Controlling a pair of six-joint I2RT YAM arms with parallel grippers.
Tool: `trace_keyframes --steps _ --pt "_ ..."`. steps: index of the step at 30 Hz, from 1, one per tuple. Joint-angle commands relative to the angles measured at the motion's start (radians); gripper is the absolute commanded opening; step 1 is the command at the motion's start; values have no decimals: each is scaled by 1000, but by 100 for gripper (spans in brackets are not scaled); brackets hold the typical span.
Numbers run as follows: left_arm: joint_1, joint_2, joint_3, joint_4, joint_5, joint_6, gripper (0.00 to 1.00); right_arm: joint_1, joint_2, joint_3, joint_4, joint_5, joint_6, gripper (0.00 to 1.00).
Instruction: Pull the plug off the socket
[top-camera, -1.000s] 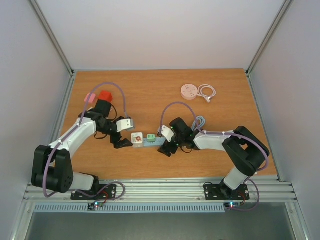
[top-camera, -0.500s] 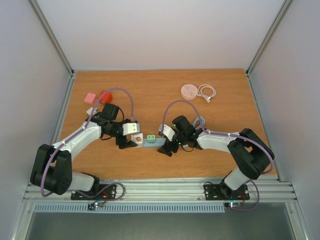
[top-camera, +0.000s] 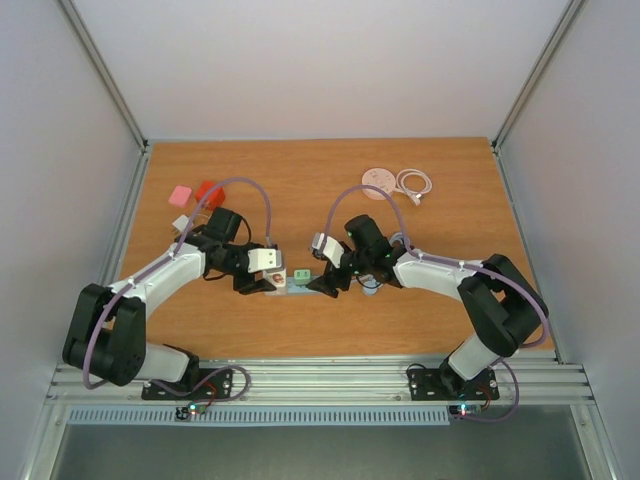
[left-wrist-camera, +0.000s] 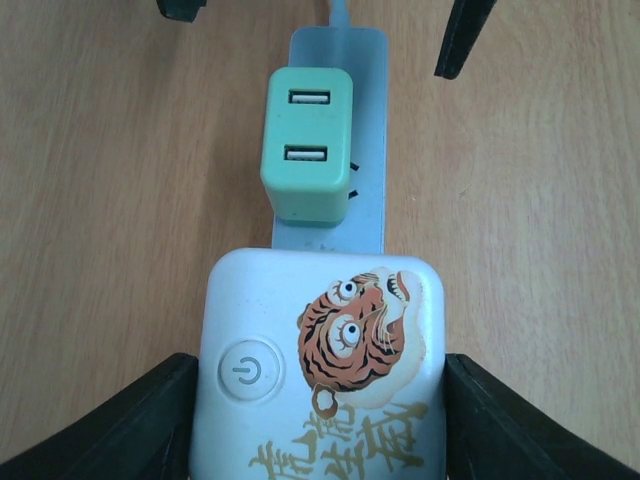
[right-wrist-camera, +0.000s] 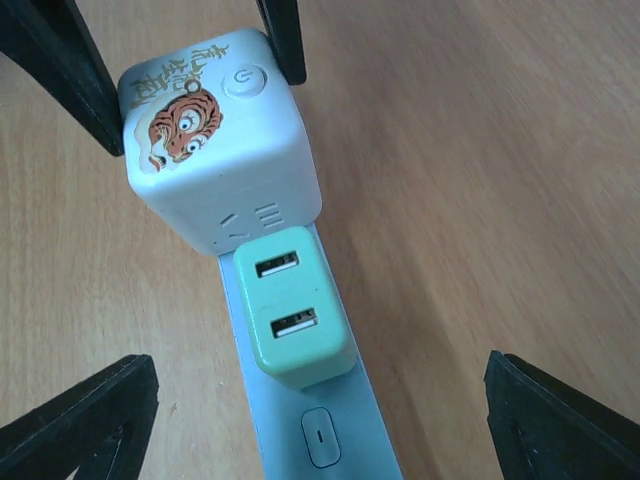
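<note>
left wrist, left claw (left-wrist-camera: 320, 362) flanking white cube plug (left-wrist-camera: 322, 390), grip unclear, green charger (left-wrist-camera: 307, 140) adjoining, right claw (right-wrist-camera: 320, 415) open

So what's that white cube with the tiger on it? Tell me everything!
The cube is a white, glossy plastic block with rounded corners. Its top shows a cartoon tiger face, gold writing and a round power button; one side has small marks. It sits upright on one end of a pale blue strip lying on the table, right beside a green charger. Black fingers of the left pincer flank two opposite sides; whether they squeeze it isn't clear.
</note>
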Motion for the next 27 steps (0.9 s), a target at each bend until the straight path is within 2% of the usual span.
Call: trace_keyframes --steps 1,6,12,23,27 --pt "-13 24 0 31 64 37 59 -6 25 27 24 -75 -35 89" --pt "-40 35 -2 49 68 42 53 -7 26 17 26 -114 -69 86" --pt "-73 50 -5 87 67 41 48 -6 32 30 4 -155 -127 78" --pt "-75 66 23 105 143 33 45 -5 103 89 -40 -195 -165 74" --pt "-75 70 25 104 162 28 45 -5 115 83 -27 -182 -170 67"
